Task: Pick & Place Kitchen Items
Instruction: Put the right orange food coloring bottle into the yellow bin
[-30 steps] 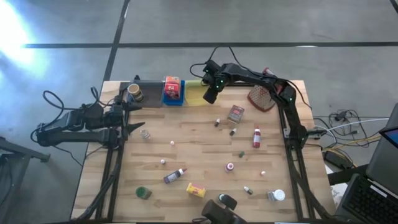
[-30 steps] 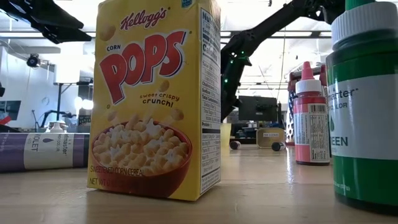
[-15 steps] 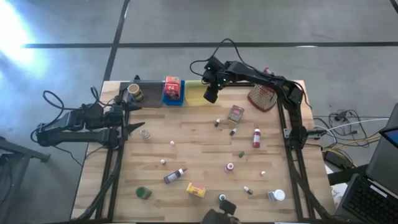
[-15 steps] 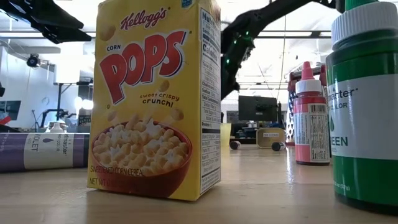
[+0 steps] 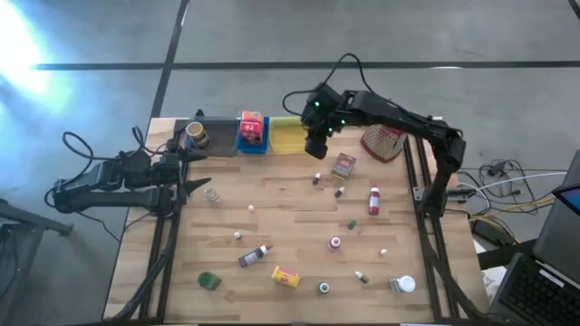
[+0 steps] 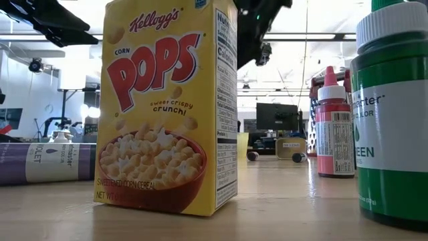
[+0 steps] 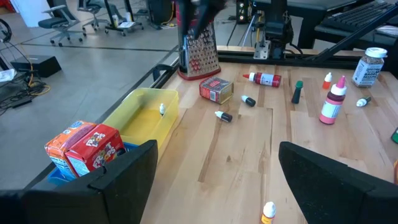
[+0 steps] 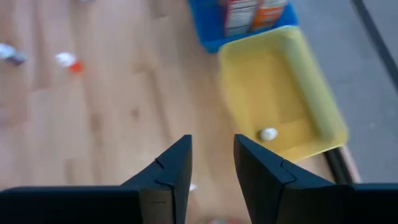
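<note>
Now the right gripper point(image 5: 314, 148) hangs empty beside the yellow tray point(image 5: 286, 135), fingers a little apart. A small white item point(image 8: 268, 134) lies inside. Next it should reach for another item, maybe the red box point(image 5: 343, 165).

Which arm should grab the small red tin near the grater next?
Probably right: the right gripper hangs empty just beside the yellow tray, close to the red tin. The left gripper waits at the left edge.

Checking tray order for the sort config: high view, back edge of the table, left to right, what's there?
Grey tray → blue tray holding small boxes → yellow tray → right gripper above the table → grater.
</note>
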